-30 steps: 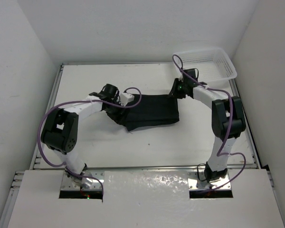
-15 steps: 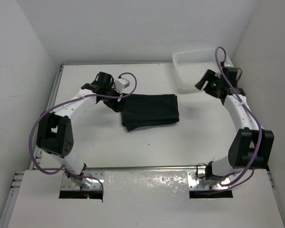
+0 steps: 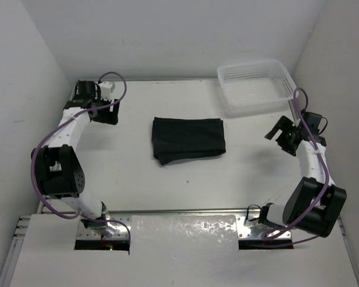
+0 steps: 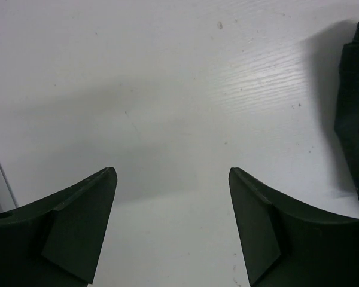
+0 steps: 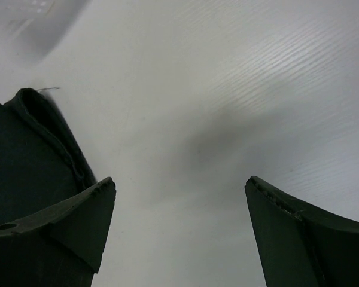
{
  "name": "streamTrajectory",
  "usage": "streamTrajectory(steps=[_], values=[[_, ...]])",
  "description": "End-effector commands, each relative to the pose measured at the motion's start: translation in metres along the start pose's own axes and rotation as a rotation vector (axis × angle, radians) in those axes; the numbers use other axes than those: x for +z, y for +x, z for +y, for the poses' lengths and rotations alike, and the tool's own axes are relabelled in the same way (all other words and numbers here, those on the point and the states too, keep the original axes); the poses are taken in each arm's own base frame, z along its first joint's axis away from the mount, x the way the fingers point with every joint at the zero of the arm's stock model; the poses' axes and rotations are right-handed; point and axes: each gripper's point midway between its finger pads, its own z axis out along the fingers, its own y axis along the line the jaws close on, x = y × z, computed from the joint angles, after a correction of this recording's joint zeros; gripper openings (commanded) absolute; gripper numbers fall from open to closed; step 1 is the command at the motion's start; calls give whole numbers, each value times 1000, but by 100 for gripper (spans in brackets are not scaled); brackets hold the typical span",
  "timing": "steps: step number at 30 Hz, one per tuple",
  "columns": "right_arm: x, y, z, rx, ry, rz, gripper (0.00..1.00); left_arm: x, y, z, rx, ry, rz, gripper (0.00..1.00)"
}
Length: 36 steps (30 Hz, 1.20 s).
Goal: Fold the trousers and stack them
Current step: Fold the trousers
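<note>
The black trousers [image 3: 188,139] lie folded into a flat rectangle in the middle of the table, with nothing touching them. My left gripper [image 3: 106,113] is off to their left near the far-left corner, open and empty. In the left wrist view the left gripper [image 4: 172,173] hangs over bare table, and an edge of the trousers [image 4: 354,119] shows at the right. My right gripper [image 3: 278,136] is off to their right, open and empty. In the right wrist view the right gripper [image 5: 179,182] is over bare table, with the trousers [image 5: 30,155] behind its left finger.
A white mesh basket [image 3: 251,107] stands at the far right corner of the white table [image 3: 131,173]. White walls close in the table at the left, the back and the right. Purple cables loop along both arms.
Both arms have pulled away from the trousers, the left to the far left and the right out to the right. The right gripper has opened. The trousers stay folded where they lay.
</note>
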Motion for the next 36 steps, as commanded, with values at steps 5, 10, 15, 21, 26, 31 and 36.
streamTrajectory(steps=[5,10,15,21,26,31,36], values=[[14,-2,11,11,-76,3,83,-3,-8,1,-5,-20,-23,74],[16,-5,9,0,-66,-6,82,-4,-7,6,0,-47,-18,74],[16,-1,7,-17,-60,11,83,-3,-10,8,-4,-56,-24,74],[16,5,4,-24,-52,19,83,-3,-13,10,-7,-61,-28,75],[15,4,4,-27,-54,11,84,-2,-10,10,-9,-59,-23,75],[10,-3,1,-31,-23,-21,86,-2,-7,9,-9,-61,-17,75],[4,-9,0,-59,-17,-67,86,-2,-7,9,-9,-62,-19,75]])
